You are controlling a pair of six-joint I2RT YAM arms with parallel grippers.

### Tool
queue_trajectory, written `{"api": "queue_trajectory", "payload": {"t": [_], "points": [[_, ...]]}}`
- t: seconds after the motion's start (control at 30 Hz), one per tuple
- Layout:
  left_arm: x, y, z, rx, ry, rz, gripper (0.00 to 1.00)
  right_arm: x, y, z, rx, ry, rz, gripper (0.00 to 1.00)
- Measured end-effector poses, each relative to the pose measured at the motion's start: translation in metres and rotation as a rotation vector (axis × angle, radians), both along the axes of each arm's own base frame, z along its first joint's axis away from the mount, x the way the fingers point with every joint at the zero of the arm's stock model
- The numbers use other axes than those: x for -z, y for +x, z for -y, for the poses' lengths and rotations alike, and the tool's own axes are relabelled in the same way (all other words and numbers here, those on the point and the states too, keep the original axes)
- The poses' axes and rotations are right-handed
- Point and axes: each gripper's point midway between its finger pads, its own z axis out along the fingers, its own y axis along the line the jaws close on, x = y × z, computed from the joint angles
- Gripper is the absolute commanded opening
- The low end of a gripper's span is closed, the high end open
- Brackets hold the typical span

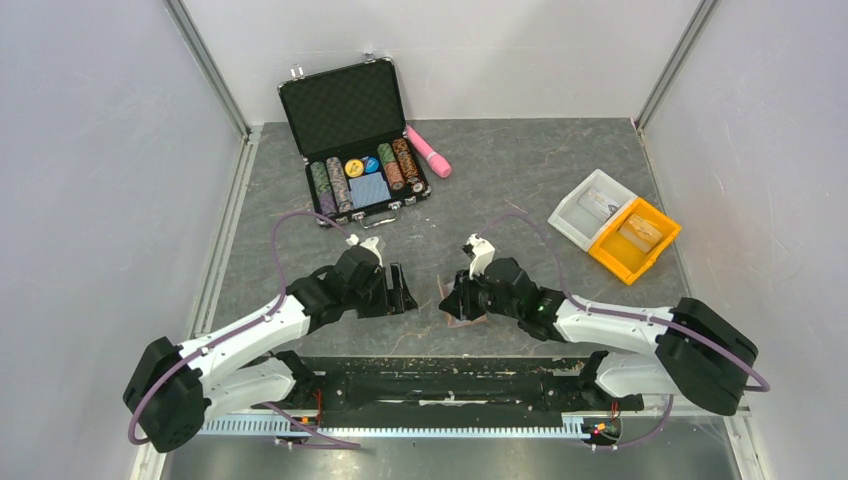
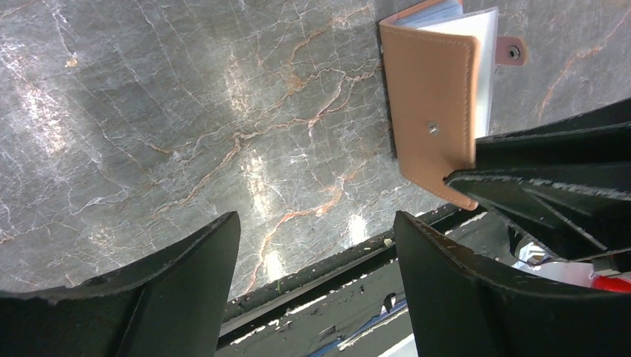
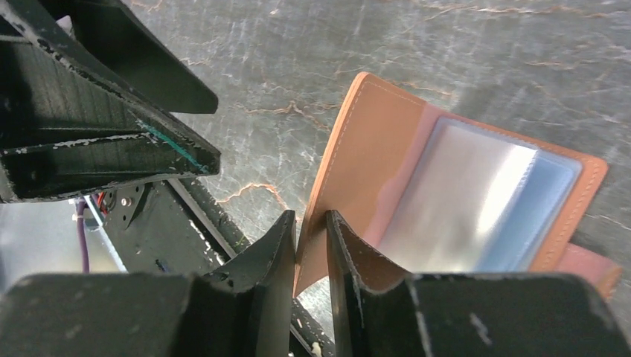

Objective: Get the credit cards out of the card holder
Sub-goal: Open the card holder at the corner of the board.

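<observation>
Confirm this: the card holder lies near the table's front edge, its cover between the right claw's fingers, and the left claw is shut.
Wrong on one point: the left claw is open, jaws wide apart, as the left wrist view shows. The rest holds: card holder near the table's front edge, cover between the right claw's fingers.

Brown card holder (image 3: 372,149) at the table's (image 1: 520,160) near edge, cover tilted up, clear sleeves (image 3: 476,201) showing.

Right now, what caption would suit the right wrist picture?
Right pincer astride the raised edge of the brown card holder, shiny pockets showing.
</observation>
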Motion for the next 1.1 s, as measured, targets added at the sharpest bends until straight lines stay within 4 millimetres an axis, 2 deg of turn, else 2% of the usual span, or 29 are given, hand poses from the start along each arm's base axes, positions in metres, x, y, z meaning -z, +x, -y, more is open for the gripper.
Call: {"api": "queue_trajectory", "payload": {"t": [0.23, 0.47, 0.63, 0.9, 1.1], "points": [[-0.001, 0.000, 0.000, 0.000, -0.004, 0.003, 0.85, 0.013, -0.012, -0.017, -0.041, 0.004, -0.026, 0.36], [-0.004, 0.002, 0.002, 0.001, -0.009, 0.006, 0.87, 0.020, -0.021, -0.021, -0.064, -0.014, -0.034, 0.37], [-0.007, 0.011, 0.014, 0.012, -0.040, 0.023, 0.85, 0.021, -0.022, -0.022, -0.067, -0.016, -0.034, 0.39], [0.009, 0.017, 0.034, 0.050, -0.069, -0.011, 0.71, 0.011, -0.023, -0.024, -0.073, 0.007, -0.017, 0.48], [0.018, 0.016, 0.036, 0.060, -0.073, -0.022, 0.48, -0.010, -0.020, -0.018, -0.070, 0.026, 0.046, 0.51]]}}
